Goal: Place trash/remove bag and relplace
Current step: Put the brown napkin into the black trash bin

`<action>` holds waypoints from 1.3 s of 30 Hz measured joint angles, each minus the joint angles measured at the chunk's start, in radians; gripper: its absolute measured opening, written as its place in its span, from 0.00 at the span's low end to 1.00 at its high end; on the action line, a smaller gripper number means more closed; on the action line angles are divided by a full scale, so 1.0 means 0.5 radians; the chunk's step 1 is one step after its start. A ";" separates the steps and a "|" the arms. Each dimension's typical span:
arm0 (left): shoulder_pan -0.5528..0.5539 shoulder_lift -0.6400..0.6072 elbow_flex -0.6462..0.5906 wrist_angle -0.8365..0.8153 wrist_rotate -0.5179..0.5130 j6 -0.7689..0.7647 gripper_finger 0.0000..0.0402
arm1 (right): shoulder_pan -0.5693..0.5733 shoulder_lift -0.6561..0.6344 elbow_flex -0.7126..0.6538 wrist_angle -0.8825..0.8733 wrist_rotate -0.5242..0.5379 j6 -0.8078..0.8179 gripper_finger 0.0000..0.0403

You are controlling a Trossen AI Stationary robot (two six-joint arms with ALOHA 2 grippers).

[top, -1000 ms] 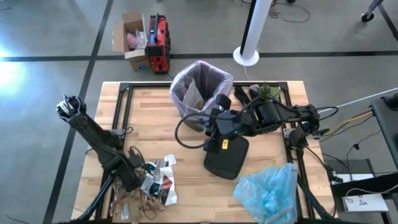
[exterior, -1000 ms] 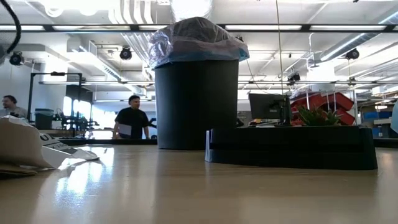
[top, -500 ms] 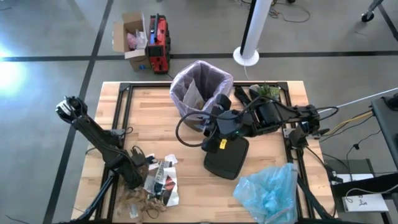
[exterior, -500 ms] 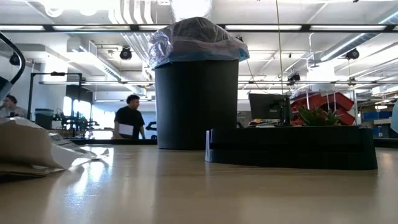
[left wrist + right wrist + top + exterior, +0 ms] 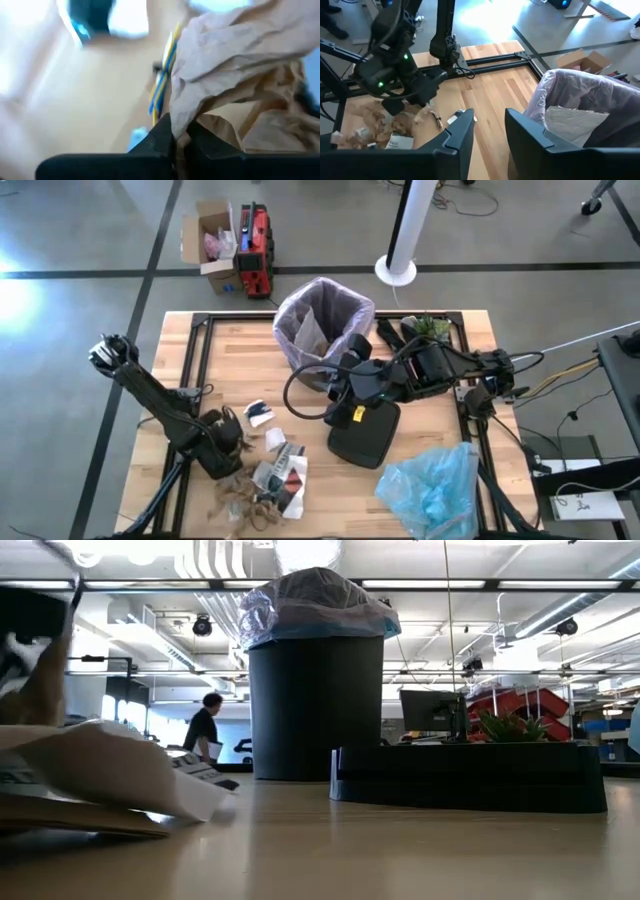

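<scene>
- Trash (image 5: 262, 485): loose heap of crumpled brown paper, white scraps and printed wrappers, lying near the front left of the tabletop (image 5: 300, 405); in the low view (image 5: 95, 780) seen as creased pale and brown sheets flat on the wood.
- Left gripper (image 5: 222, 442): low over the heap's left edge, fingers (image 5: 162, 135) pinched together on a fold of crumpled brown paper (image 5: 235, 75).
- Compared with a second earlier: fingers closed from half open; heap spread toward the tabletop's middle, with a small white and dark scrap (image 5: 259, 414) now apart from it.
- Bag (image 5: 320, 315): translucent pale pink-lavender liner, folded over the rim of the black bin (image 5: 315, 705), white paper inside.
- Right gripper (image 5: 345, 402): beside the bin above a black lid (image 5: 365, 432), fingers (image 5: 460, 135) slightly parted, holding nothing.
- Light blue bag (image 5: 430, 485): crumpled at front right.
</scene>
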 joint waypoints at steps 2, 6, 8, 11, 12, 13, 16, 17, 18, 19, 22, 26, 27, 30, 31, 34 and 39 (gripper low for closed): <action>0.005 -0.002 0.144 -0.165 -0.122 0.081 0.05 | 0.000 -0.002 0.004 0.000 0.000 -0.001 0.22; 0.020 -0.006 0.486 -0.536 -0.451 0.188 0.06 | 0.000 -0.026 0.004 0.000 0.001 -0.022 0.19; 0.027 -0.018 0.658 -0.683 -0.675 0.200 0.05 | -0.001 -0.037 0.006 0.002 0.003 -0.029 0.18; 0.033 -0.064 0.885 -0.765 -1.102 0.224 0.03 | 0.000 -0.054 0.006 0.020 0.005 -0.048 0.16; 0.033 -0.086 0.949 -0.759 -1.257 0.253 0.03 | 0.000 -0.062 0.006 0.036 0.005 -0.055 0.16; 0.033 -0.106 1.015 -0.757 -1.411 0.275 0.02 | 0.000 -0.065 0.006 0.057 0.004 -0.070 0.15; 0.049 -0.170 1.206 -0.753 -1.823 0.317 0.02 | 0.002 -0.084 0.006 0.099 -0.002 -0.092 0.13; 0.056 -0.195 1.267 -0.750 -1.952 0.324 0.02 | 0.004 -0.090 0.006 0.100 -0.002 -0.099 0.13; 0.062 -0.219 1.320 -0.741 -2.076 0.335 0.02 | 0.006 -0.096 0.006 0.102 -0.002 -0.099 0.13; 0.068 -0.244 1.370 -0.726 -2.197 0.337 0.02 | 0.011 -0.104 0.006 0.104 -0.002 -0.099 0.12; 0.093 -0.301 1.503 -0.704 -2.443 0.338 0.02 | 0.024 -0.115 0.007 0.106 -0.006 -0.087 0.12; 0.190 -0.340 1.662 -0.691 -2.375 0.363 0.02 | 0.050 -0.117 0.007 0.101 -0.025 -0.073 0.13; 0.208 -0.342 1.697 -0.676 -2.334 0.396 0.02 | 0.059 -0.118 0.007 0.099 -0.042 -0.073 0.14; 0.240 -0.331 1.798 -0.507 -2.104 0.694 0.01 | 0.087 -0.121 0.007 0.092 -0.075 -0.069 0.16; 0.255 -0.327 1.820 -0.383 -1.998 0.855 0.01 | 0.097 -0.125 0.007 0.090 -0.076 -0.069 0.16; 0.325 -0.306 1.840 0.127 -1.579 1.473 0.01 | 0.125 -0.140 0.007 0.089 -0.077 -0.071 0.18; 0.428 -0.227 1.839 0.923 -1.153 2.410 0.01 | 0.171 -0.201 0.007 0.079 -0.075 -0.072 0.19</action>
